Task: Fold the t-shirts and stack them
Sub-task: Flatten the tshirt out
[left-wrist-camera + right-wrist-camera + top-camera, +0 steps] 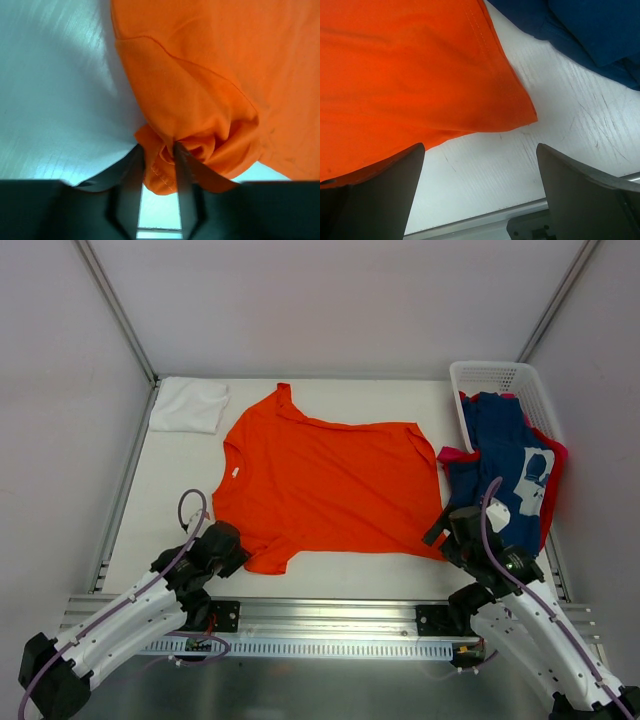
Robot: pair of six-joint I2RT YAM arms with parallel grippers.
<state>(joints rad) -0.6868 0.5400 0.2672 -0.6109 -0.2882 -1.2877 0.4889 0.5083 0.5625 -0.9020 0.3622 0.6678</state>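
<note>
Newbie: Progress on this one? Looks barely started to me.

Regular: Pretty much. White shirt [188,405] sits folded in the far left corner of the worktop [400,400], so I'd call that one done. Orange shirt [325,485] lies spread mostly flat in the middle, no fold in it yet. Navy shirt [505,455] and pink-red shirt [556,456] hang out of the basket [500,372] on the right, both left to do. Left pincer [159,150] is down low at the orange shirt's near left corner, clamped on a bunch of its cloth. Right pincer [480,147] hovers over the near right corner, jaws wide apart, holding nothing.
</note>
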